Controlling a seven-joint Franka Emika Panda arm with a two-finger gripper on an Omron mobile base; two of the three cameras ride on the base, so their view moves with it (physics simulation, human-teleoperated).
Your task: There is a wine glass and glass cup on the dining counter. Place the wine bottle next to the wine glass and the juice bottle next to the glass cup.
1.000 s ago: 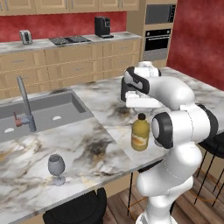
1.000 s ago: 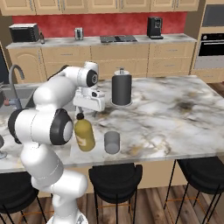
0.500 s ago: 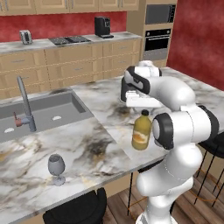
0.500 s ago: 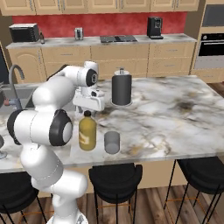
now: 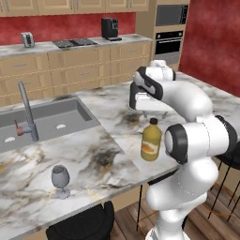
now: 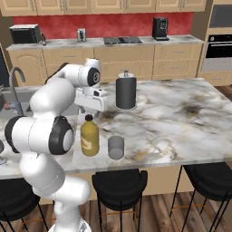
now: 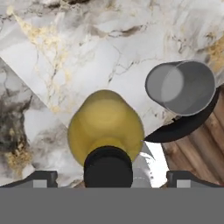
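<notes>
Both fingers now farther apart, higher above juice bottle beside glass cup.

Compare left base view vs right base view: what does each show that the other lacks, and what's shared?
Left base alone: the whole wine glass standing near the counter's front edge, and the grey sink with its faucet in full.

Right base alone: the glass cup just beside the juice bottle, apart from it, and a tall dark cylinder with a silver top further back.

Both: the juice bottle upright on the dining counter, and the open gripper above it, holding nothing.
</notes>
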